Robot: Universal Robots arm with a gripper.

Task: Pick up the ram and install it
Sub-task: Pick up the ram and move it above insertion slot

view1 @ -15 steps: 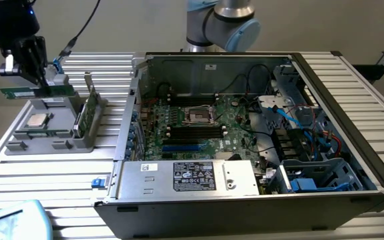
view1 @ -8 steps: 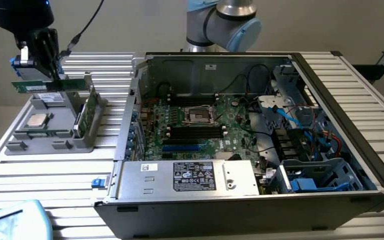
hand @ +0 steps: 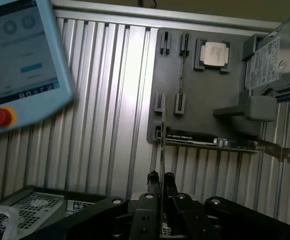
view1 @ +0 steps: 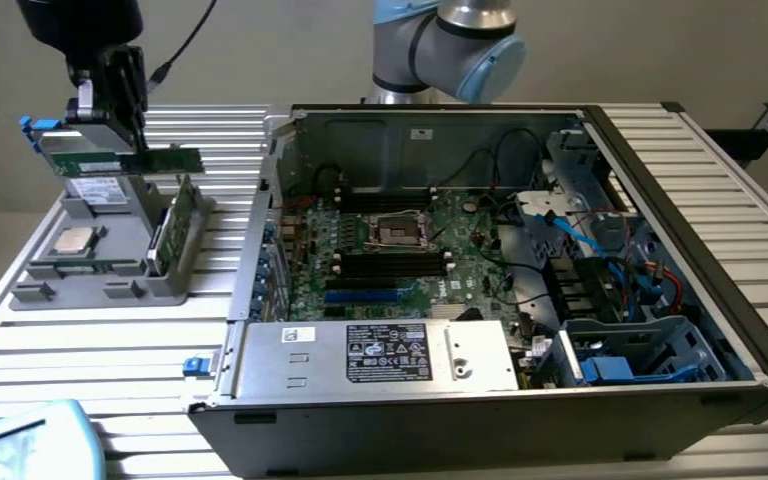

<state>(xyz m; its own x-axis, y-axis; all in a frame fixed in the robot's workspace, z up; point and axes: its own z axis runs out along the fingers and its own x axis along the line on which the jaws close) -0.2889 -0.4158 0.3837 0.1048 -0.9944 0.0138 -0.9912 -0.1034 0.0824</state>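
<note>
The claw [view1: 131,140] is closed on the ram [view1: 171,160], gripping the green stick near its middle. In the wrist view the fingers [hand: 154,181] clamp the ram edge-on. The ram is held in the air above the grey holder [view1: 104,285], clear of the wider green card [view1: 171,225] standing upright in it. The holder also carries a processor chip [view1: 75,238] and a hard drive [view1: 91,188]. The holder rests on the ribbed table [view1: 91,380], just beside the open computer case [view1: 398,150] at the exterior view's right, whose motherboard [view1: 478,240] is exposed.
</note>
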